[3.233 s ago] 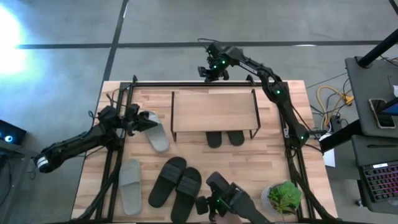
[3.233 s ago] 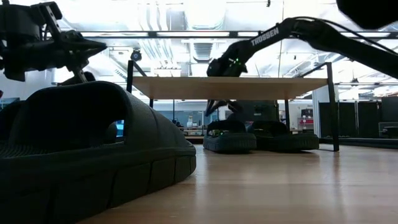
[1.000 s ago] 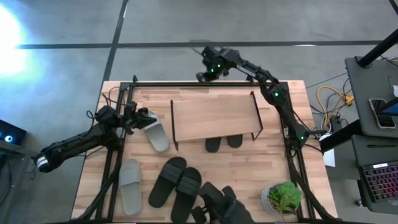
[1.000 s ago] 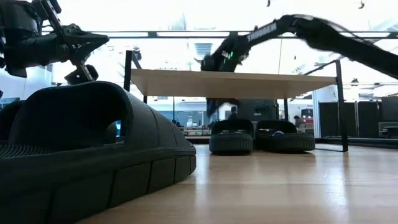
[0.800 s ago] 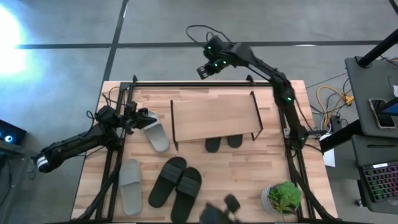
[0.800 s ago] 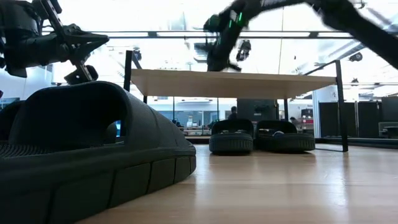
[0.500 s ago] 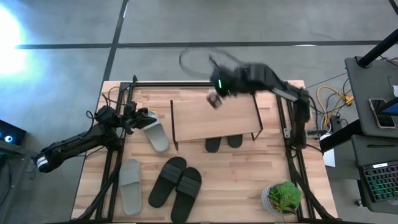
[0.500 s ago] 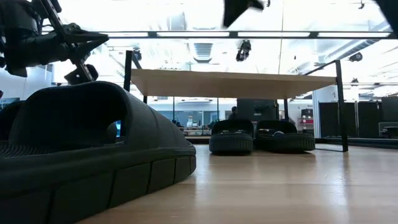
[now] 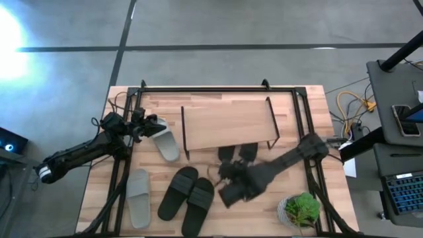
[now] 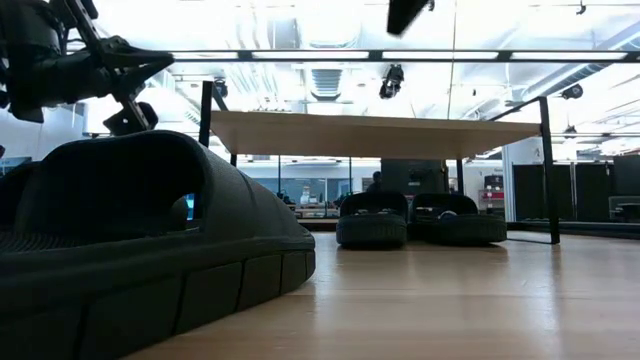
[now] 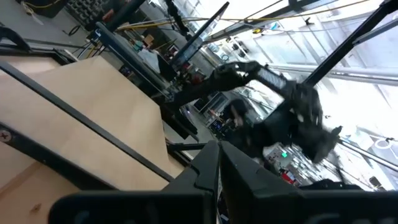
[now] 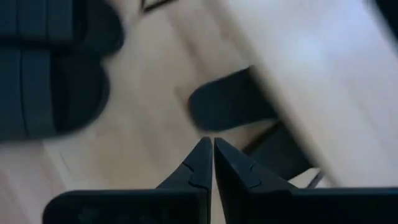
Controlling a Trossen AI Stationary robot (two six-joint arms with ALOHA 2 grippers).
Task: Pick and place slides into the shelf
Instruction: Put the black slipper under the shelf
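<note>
The right gripper (image 9: 228, 192), which a moment ago worked behind the shelf (image 9: 228, 122), has swung across to the near side and now hangs above the table beside the two loose black slides (image 9: 187, 196), its fingers pressed together and empty. Two black slides (image 9: 238, 153) already sit under the shelf, so that pair looks done and the next pick is probably one of the loose black ones. The left gripper (image 9: 144, 123) waits with closed jaws beside a grey slide (image 9: 165, 141); another grey slide (image 9: 138, 197) lies near the front-left edge.
</note>
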